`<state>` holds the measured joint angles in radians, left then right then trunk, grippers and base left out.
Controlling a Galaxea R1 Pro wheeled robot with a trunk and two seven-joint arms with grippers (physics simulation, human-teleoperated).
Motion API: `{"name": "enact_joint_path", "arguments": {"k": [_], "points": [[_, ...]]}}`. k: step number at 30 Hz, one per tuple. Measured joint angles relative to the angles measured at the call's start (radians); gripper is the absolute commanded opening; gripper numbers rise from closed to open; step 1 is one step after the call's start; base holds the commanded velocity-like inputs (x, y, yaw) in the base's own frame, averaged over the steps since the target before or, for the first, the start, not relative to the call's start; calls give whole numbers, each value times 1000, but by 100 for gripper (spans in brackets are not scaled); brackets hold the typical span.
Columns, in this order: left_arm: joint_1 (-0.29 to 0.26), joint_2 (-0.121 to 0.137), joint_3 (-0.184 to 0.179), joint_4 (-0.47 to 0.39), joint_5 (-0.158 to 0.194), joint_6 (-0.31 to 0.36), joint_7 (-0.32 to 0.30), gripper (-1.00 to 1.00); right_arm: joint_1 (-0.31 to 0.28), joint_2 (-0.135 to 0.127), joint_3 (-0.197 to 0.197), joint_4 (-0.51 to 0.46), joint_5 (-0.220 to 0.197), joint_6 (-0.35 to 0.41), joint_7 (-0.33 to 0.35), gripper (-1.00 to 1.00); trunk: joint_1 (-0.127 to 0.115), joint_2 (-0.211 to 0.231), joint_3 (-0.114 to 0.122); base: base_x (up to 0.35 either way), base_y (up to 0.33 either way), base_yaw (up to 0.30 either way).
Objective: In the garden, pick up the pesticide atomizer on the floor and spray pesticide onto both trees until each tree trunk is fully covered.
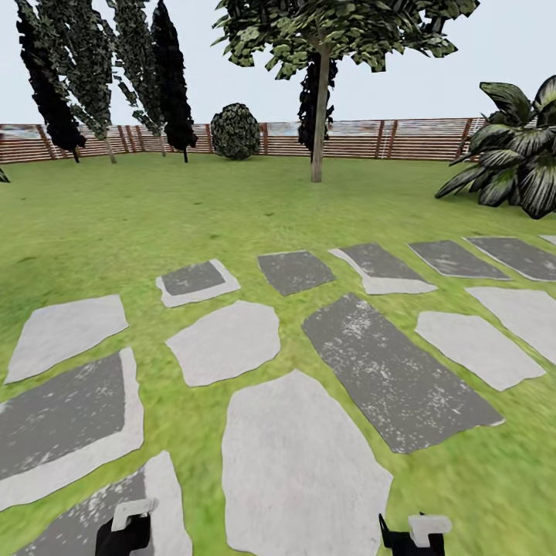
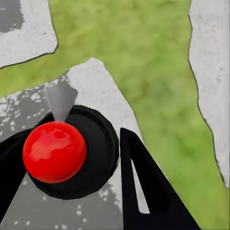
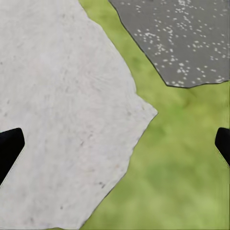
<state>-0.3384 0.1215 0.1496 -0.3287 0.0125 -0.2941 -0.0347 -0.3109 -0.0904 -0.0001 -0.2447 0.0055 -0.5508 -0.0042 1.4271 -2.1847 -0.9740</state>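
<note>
The pesticide atomizer (image 2: 55, 151), a dark round body with a glossy red top, sits between the black fingers of my left gripper (image 2: 76, 143), which is shut on it above a grey stepping stone. In the head view the left gripper (image 1: 127, 529) is at the bottom edge, over a dark slab. My right gripper (image 1: 413, 534) hangs low at the bottom right. Its fingertips (image 3: 9, 146) stand wide apart, open and empty, over a pale stone and grass. Trees are in view, but no concrete floor is.
Stepping stones (image 1: 297, 463) lie across the lawn (image 1: 116, 224) ahead. A thin-trunked tree with dark jagged foliage (image 1: 319, 116) stands mid-lawn. Black cone trees (image 1: 171, 77) and a round bush (image 1: 235, 131) line the slat fence (image 1: 401, 139). A broad-leafed plant (image 1: 517, 154) is at the right.
</note>
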Motion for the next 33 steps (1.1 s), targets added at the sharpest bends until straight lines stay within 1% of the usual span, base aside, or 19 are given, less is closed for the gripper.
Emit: {"name": "enact_joint_path", "arguments": {"k": [11,23,33], "points": [[0,0,0,1,0,1,0,-100,0,0,0,0,0,0,0,100,0,0,0,338,0,-5],[0,0,0,1,0,0,1,-100,0,0,0,0,0,0,0,100,0,0,14,338,0,-107],[0,0,0,1,0,0,0,-100,0,0,0,0,0,0,0,100,0,0,18,338,0,-11]]}}
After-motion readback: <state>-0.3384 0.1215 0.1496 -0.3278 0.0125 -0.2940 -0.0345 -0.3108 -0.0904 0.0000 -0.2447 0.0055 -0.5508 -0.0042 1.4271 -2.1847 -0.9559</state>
